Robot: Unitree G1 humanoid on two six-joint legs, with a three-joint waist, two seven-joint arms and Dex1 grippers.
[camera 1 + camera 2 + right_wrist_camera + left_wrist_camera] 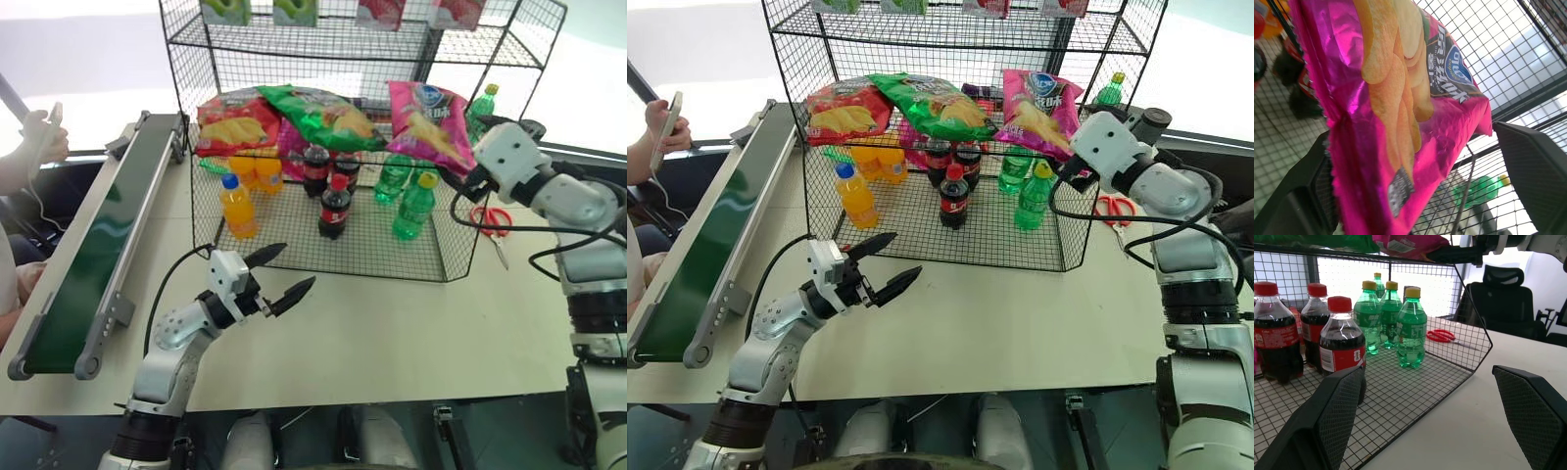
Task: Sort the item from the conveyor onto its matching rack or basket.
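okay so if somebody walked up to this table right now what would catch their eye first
Probably the tall black wire-grid rack at the table's far side, its middle shelf loaded with a red chip bag, a green one and a glossy magenta-pink chip bag. The right gripper stands open at the pink bag's lower edge. Below sit orange, cola and green soda bottles, and the long dark green conveyor belt runs along the left.

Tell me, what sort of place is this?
Probably a lab mock-up of a shop: a black wire rack stocked with chip bags and soda bottles, a conveyor beside it, on a white table.
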